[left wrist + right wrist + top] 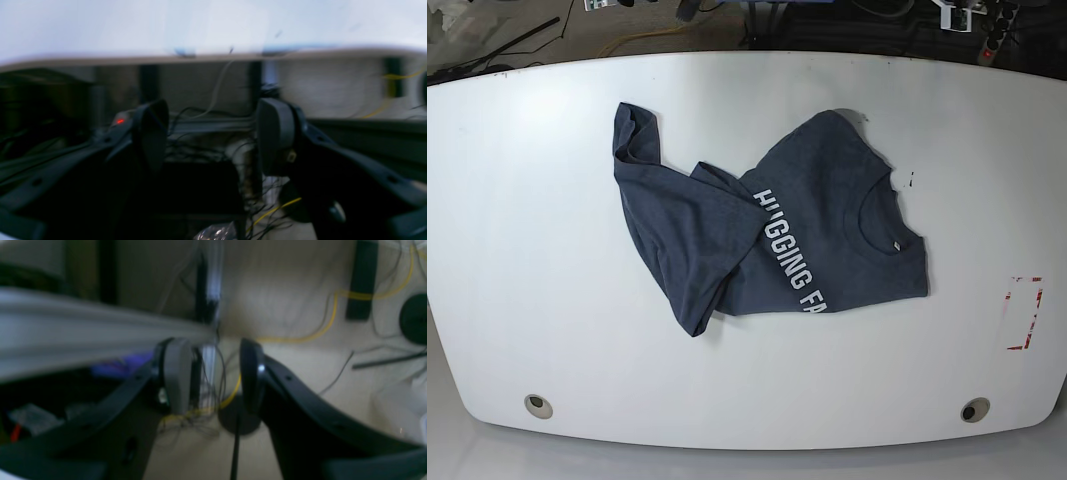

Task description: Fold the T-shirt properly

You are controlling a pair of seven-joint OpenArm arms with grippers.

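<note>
The dark navy-grey T-shirt (777,230) lies crumpled in the middle of the white table (527,250) in the base view. Its white lettering runs down the chest and its round neckline points right. A fold of fabric lies over the left part and covers part of the lettering. Only small parts of both arms show at the top edge of the base view. My left gripper (211,133) is open and empty, off the table, facing the table's edge. My right gripper (215,373) is open and empty, above the floor beside the table's edge. The shirt is out of both wrist views.
A red marking (1024,312) lies near the table's right edge. Two round holes (538,405) (973,410) sit near the front edge. Cables, yellow cords (320,326) and table legs show under and beside the table in the wrist views.
</note>
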